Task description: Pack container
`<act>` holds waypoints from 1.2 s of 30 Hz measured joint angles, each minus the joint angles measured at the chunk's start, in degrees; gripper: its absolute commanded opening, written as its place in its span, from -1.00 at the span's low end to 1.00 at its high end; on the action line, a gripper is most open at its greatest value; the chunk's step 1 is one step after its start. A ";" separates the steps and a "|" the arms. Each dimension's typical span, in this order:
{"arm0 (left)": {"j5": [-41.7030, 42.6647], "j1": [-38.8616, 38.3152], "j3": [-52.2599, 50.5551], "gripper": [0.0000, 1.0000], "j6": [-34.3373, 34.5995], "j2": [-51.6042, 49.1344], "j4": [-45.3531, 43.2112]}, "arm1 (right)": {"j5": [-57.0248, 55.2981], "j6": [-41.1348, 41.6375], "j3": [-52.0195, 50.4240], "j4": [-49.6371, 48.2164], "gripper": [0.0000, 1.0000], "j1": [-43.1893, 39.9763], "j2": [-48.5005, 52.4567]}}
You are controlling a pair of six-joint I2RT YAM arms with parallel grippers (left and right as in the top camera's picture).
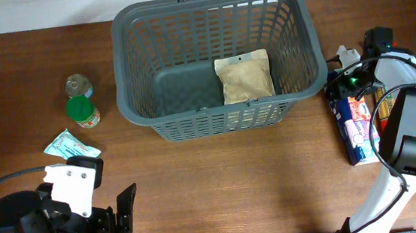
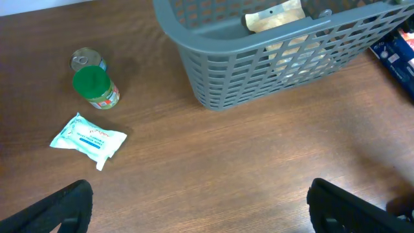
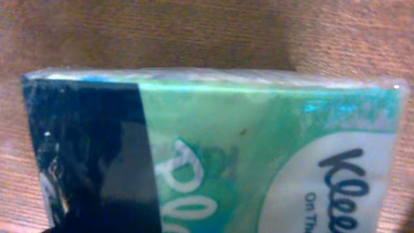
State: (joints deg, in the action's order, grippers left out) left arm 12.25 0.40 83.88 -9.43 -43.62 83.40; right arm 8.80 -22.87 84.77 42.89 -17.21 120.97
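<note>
The left gripper (image 1: 118, 215) hangs high at the left, jaws spread and empty, near a white-and-teal soft packet (image 1: 71, 146), a green-lidded jar (image 1: 81, 110) and a silver tin (image 1: 78, 84). The large dark grey slotted plastic basket (image 1: 194, 125) sits mid-table with a tan paper pouch (image 1: 244, 77) flat inside. To its right, the right gripper (image 1: 339, 90) hangs over a green-and-blue wrapped tissue pack (image 3: 259, 149), seemingly to carry it over the tall wall; whether it grips, I cannot tell.

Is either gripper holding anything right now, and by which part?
Left gripper is open and empty. Right gripper is down at the tissue pack's far end, but whether it has a grip cannot be told.
</note>
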 measured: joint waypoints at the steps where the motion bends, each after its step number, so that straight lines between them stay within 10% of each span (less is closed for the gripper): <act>1: 0.00 0.00 0.00 0.98 0.00 0.00 0.00 | 0.00 0.52 0.02 -0.04 0.21 0.00 0.00; 16: 0.00 0.00 0.00 0.98 0.00 0.00 0.00 | 0.04 9.38 13.79 9.92 -0.08 -0.31 0.31; 36: 0.00 0.00 0.00 0.98 0.00 0.00 0.00 | 2.73 11.63 68.83 20.85 -0.15 1.60 0.72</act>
State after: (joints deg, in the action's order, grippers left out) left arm 12.25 0.40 83.88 -9.43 -43.62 83.40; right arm 11.53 -11.25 153.60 63.75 -15.62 121.69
